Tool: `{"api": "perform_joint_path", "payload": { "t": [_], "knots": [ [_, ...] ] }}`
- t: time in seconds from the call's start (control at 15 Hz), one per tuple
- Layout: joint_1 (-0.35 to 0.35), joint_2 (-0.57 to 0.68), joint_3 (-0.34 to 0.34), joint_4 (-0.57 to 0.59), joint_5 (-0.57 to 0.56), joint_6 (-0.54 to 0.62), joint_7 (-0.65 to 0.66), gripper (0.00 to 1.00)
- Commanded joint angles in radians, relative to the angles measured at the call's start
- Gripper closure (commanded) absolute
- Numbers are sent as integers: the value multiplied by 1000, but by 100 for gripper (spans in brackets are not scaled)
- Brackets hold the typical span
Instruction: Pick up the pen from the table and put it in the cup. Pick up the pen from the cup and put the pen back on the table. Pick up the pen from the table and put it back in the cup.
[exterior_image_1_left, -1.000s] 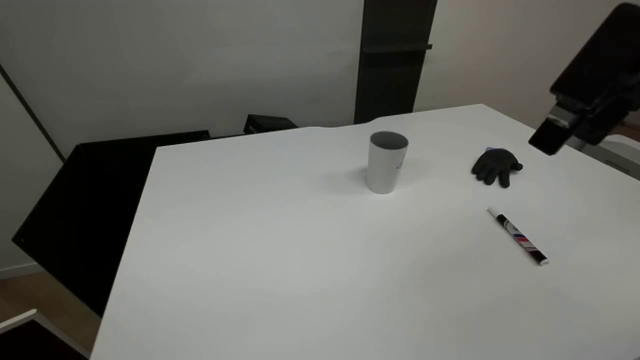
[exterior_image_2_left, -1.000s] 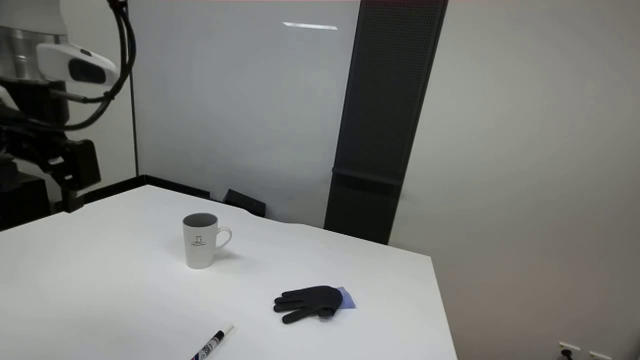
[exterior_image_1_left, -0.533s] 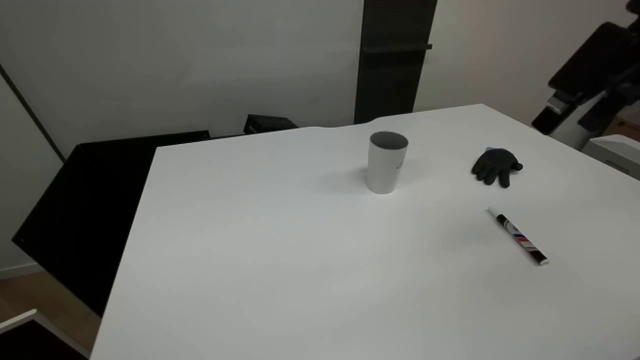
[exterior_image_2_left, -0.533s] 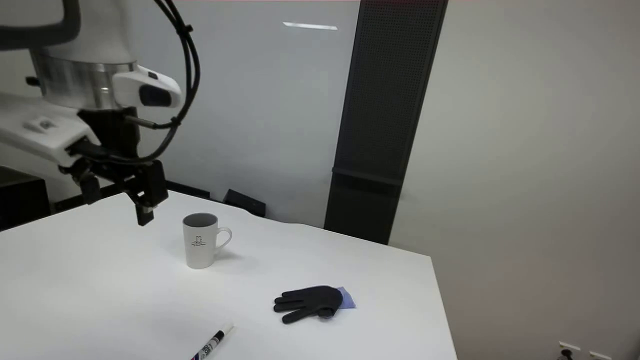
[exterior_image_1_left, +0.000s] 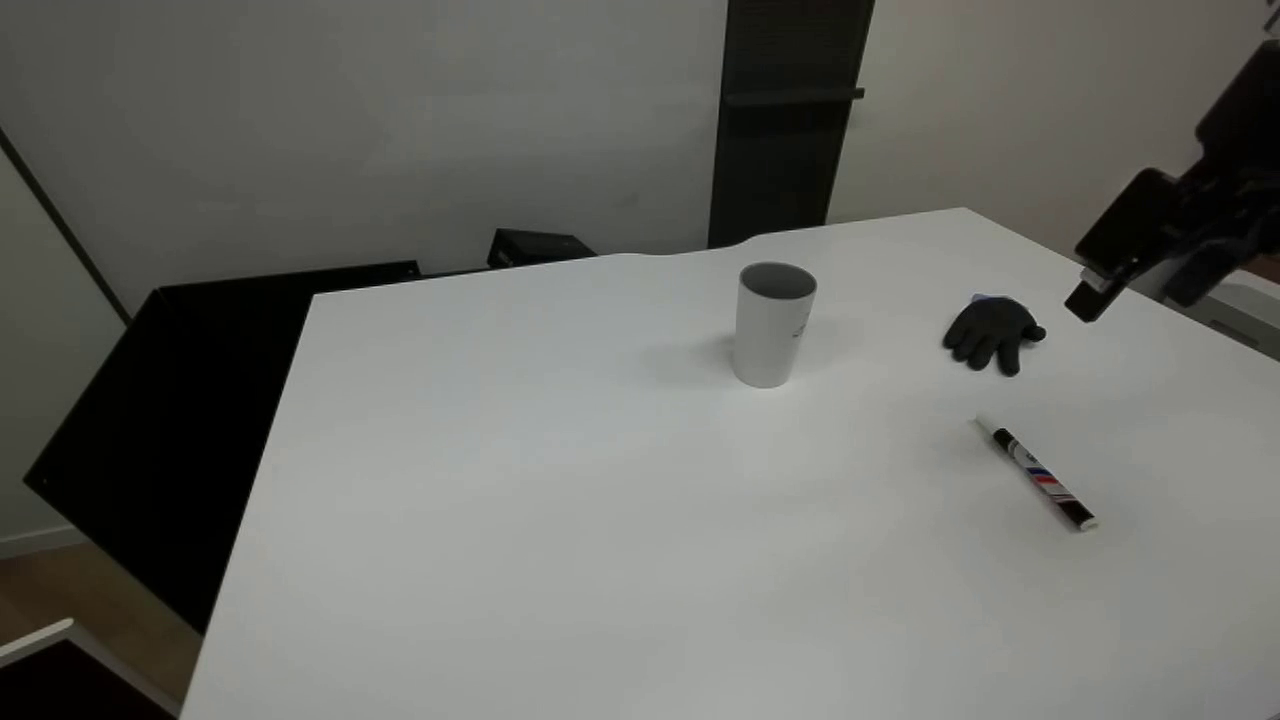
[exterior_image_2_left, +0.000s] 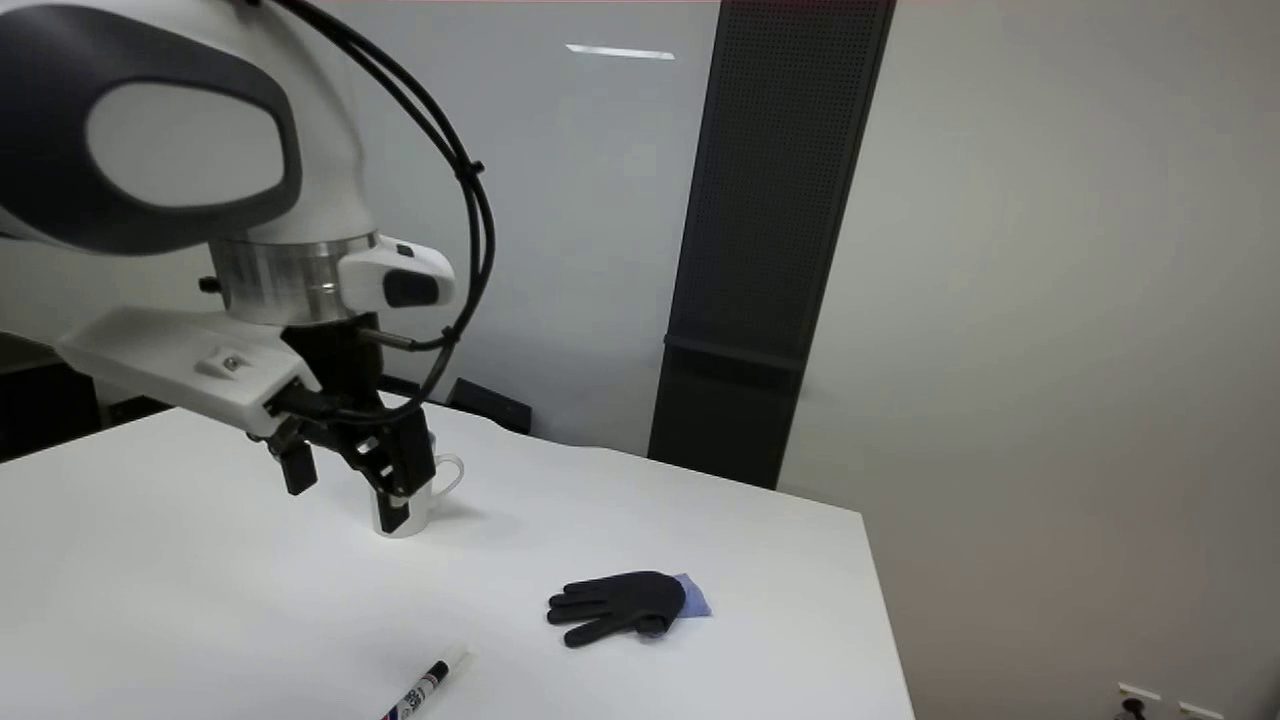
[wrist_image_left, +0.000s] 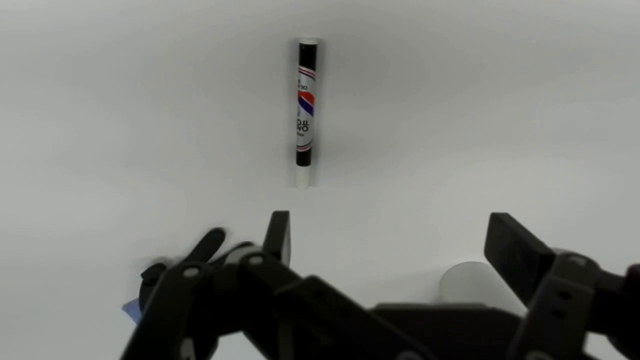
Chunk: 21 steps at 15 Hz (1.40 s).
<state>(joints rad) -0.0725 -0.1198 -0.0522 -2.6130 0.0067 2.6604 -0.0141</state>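
Wrist view; gripper (wrist_image_left: 390, 216) hangs above table (wrist_image_left: 450, 150); fingers (wrist_image_left: 276, 232) spread apart, clear of pen (wrist_image_left: 305, 112)

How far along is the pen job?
Done: can't confirm any step; the pen lies on the table, as at the start or after step two. In hand: nothing; the gripper is open. Left: at least one pick and placement into the cup.

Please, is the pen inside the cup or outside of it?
Outside. An exterior view shows the pen lying on the table, apart from the cup.
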Motion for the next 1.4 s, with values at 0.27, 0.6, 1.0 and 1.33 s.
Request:
{"api": "perform_joint_path", "payload": {
  "t": [0.27, 0.6, 1.0, 1.33],
  "knots": [
    [-27, 189, -25, 126, -87, -37, 75, 0],
    [-15, 290, -31, 172, -61, -25, 56, 0],
    [4, 396, -19, 208, -48, 13, 49, 0],
    [16, 441, -18, 206, -9, 34, 77, 0]
  ]
}}
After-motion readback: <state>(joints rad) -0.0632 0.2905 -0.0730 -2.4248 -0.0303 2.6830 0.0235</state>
